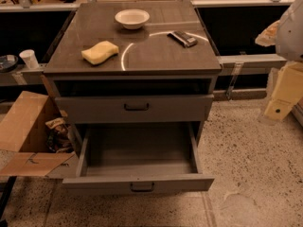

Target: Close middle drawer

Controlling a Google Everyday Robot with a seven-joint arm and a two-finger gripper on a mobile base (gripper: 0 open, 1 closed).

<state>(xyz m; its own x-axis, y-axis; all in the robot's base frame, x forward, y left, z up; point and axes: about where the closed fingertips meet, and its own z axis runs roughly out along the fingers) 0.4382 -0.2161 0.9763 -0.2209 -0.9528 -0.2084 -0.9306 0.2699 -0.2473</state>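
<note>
The grey cabinet [135, 56] stands in the middle of the camera view. The middle drawer [138, 182] is pulled far out at the bottom. Its inside looks empty and its small dark handle [142, 187] faces me. Above it is the top drawer front [135, 109], with a dark gap under the countertop. The lowest drawer is hidden under the open one. My gripper [280, 100], cream-coloured, hangs at the right edge of the view. It is well to the right of the cabinet and above the floor, touching nothing.
On the countertop lie a yellow sponge [100, 52], a white bowl [132, 18] and a small dark packet [183, 38]. An open cardboard box [28, 131] sits on the floor against the cabinet's left side. A white cup [29, 58] stands on a ledge at the left. The floor is speckled.
</note>
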